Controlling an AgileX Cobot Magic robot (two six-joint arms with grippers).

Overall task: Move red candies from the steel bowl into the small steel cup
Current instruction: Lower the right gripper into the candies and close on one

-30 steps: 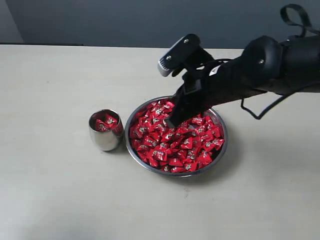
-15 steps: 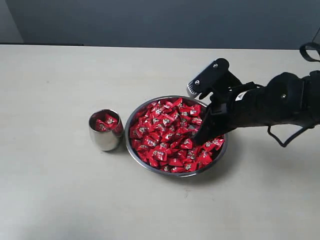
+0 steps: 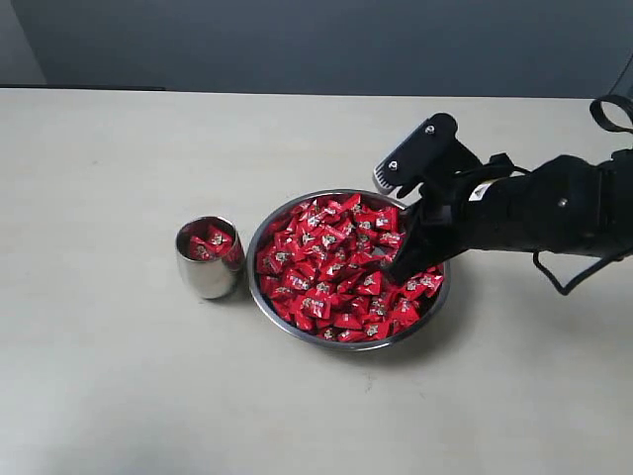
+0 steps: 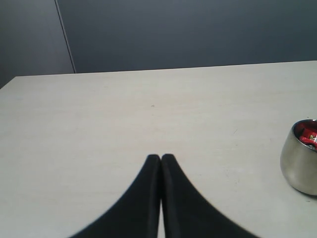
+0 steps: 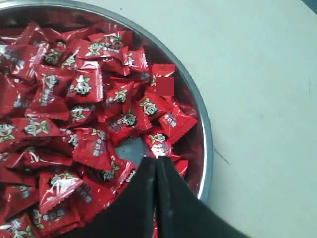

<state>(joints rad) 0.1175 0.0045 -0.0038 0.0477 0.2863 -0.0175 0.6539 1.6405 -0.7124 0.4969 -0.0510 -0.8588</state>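
Over the last few seconds I have watched my right gripper (image 3: 401, 272) move from the middle of the steel bowl (image 3: 348, 346) toward the side away from the cup and drop lower. It has barely shifted since, so I read it as settled at a new pick spot. Its tips are now above the red candies (image 3: 326, 267), with the bowl's rim close on the arm's side and the heap spreading out ahead. On the right wrist camera the jaws are pressed tight together with no wrapper between them. No candy touches the tips, and a bare patch of bowl floor shows just in front. So nothing is gripped, and I judge the jaws must part before any pick here. The small steel cup (image 3: 208, 272) stands beyond the bowl from the tool, just beside the bowl's rim, with a few candies already inside. My left gripper (image 4: 161, 157) is closed and empty over bare table (image 4: 99, 124), the cup ahead of it and off to 1 side.
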